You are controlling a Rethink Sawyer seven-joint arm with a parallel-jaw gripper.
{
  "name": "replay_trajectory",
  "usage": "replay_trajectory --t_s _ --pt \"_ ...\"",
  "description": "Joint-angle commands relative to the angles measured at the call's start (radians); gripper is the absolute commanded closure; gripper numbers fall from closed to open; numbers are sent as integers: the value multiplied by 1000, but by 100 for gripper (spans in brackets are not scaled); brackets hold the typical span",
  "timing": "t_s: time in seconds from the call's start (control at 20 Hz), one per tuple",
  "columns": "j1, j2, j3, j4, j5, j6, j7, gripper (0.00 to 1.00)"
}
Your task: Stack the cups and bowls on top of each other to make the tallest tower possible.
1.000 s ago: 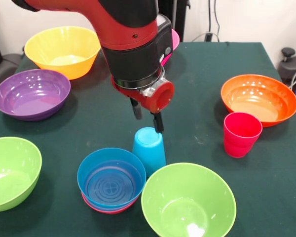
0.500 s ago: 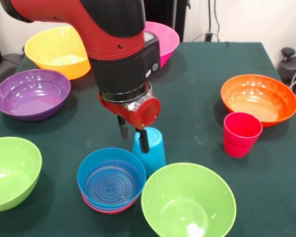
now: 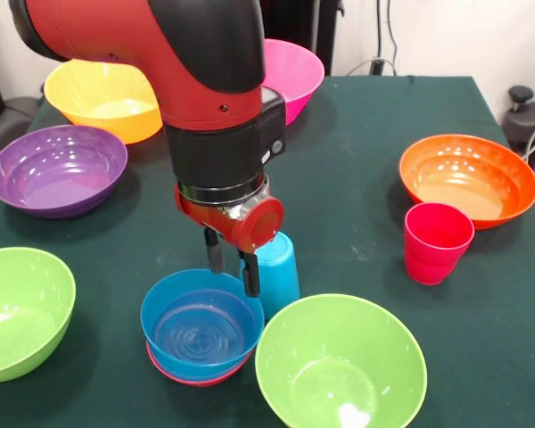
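We are seeing the red and black robot arm reaching down over the dark green table (image 3: 357,178), its gripper (image 3: 233,266) hanging with two dark fingers (image 3: 251,275) spread apart and nothing between them. One finger is showing in front of the light blue plastic tumbler (image 3: 279,272), which is standing upside down on the cloth; the other is hanging just above the far rim of the small glossy blue bowl (image 3: 201,325). Whether either finger is touching the tumbler or the rim, we cannot tell. That blue bowl is nesting in a small red bowl (image 3: 189,375), of which only the lower edge is peeking out, and the tumbler is standing just beside the pair. A large lime green bowl (image 3: 341,363) is sitting next to them at the front edge, and a second lime green bowl (image 3: 22,312) is lying at the left edge. The red-pink tumbler (image 3: 436,242) is standing upright just in front of the orange bowl (image 3: 468,179). The purple bowl (image 3: 57,168), the yellow-orange bowl (image 3: 98,94) and the pink bowl (image 3: 296,73) are sitting singly behind the arm.
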Motion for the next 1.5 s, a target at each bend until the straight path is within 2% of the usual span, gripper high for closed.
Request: replay_trajectory --t_s 0.05,0.35,0.8,0.95,1.1,1.3,1.4,1.5 --pt "38 12 71 111 -69 -32 -40 0" --pt "48 -9 73 117 -54 -10 -31 0" --pt "72 -81 64 113 -28 108 -23 0" --pt "69 -81 64 107 -23 129 -24 0" --pt "62 -52 55 52 -32 158 -40 0" --pt "44 -87 75 66 -18 220 -61 0" --pt "40 -81 78 62 -14 227 -56 0" --pt "39 -66 79 73 -20 190 -53 0"
